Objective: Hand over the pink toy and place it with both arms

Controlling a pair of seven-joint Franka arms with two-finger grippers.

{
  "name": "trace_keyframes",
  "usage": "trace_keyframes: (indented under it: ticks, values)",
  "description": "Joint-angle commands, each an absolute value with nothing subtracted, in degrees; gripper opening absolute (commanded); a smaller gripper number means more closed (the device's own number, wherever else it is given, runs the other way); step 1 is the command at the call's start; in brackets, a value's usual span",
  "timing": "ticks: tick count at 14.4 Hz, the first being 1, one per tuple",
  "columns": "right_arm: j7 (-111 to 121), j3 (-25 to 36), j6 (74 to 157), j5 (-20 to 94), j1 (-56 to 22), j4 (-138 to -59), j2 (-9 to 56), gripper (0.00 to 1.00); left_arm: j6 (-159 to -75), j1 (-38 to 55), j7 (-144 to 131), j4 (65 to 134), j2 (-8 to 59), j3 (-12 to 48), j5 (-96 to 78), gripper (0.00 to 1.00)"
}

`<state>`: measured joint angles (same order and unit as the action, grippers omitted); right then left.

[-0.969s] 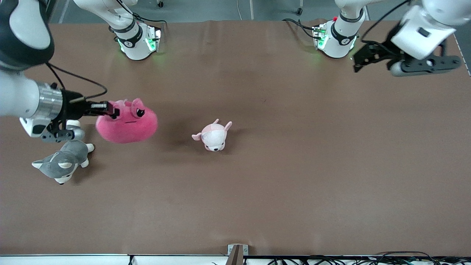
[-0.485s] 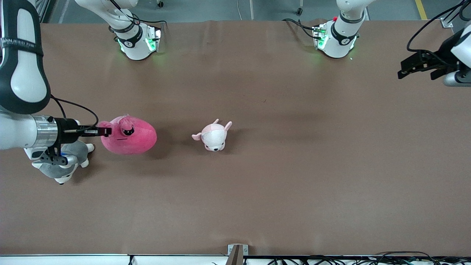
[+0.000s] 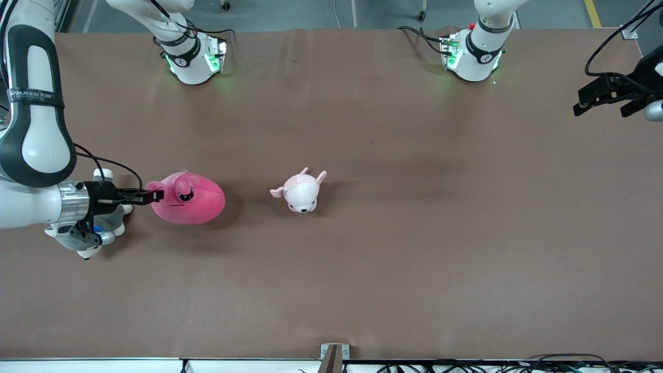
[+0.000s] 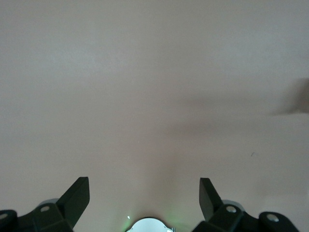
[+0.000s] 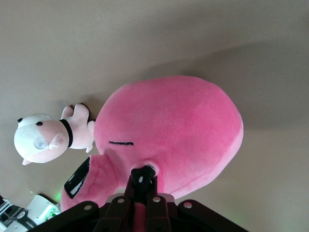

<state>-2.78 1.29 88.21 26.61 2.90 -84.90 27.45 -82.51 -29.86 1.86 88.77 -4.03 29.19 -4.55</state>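
The right claw (image 3: pixel 155 196) pinches the pink toy (image 3: pixel 189 199), which is well above the brown table (image 3: pixel 393 248). The left claw (image 3: pixel 606 96) hangs spread over the table's edge, waiting.

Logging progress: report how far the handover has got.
Done: the right gripper is shut on the pink toy, well above the right arm's end of the table. In hand: only that grip. The handover is done; the left gripper is open and empty over its own end. Left: placing.
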Motion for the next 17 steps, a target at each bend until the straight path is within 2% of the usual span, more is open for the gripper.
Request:
trace_keyframes:
  ticks: [1, 8, 12, 17]
  values:
    - [-2.46, 0.18, 87.98, 29.70, 4.22, -83.94, 29.87, 0.02, -82.97, -30.32, 2.11, 86.23, -2.64, 29.62, -3.69, 1.00]
    - [1.13, 0.17, 91.76, 33.47, 4.31, -84.28, 31.55, 0.02, -86.92, -30.24, 2.11, 85.96, -1.59, 29.44, -3.78, 1.00]
    - [2.02, 0.18, 91.76, 32.87, 4.66, -84.29, 32.43, 0.02, -87.28, -30.06, 2.28, 82.37, 1.13, 29.53, -3.96, 1.00]
    - [3.33, 0.26, 91.67, 32.61, 5.27, -84.29, 33.05, 0.02, -87.28, -29.01, 2.29, 82.18, 1.49, 27.96, -3.69, 1.00]
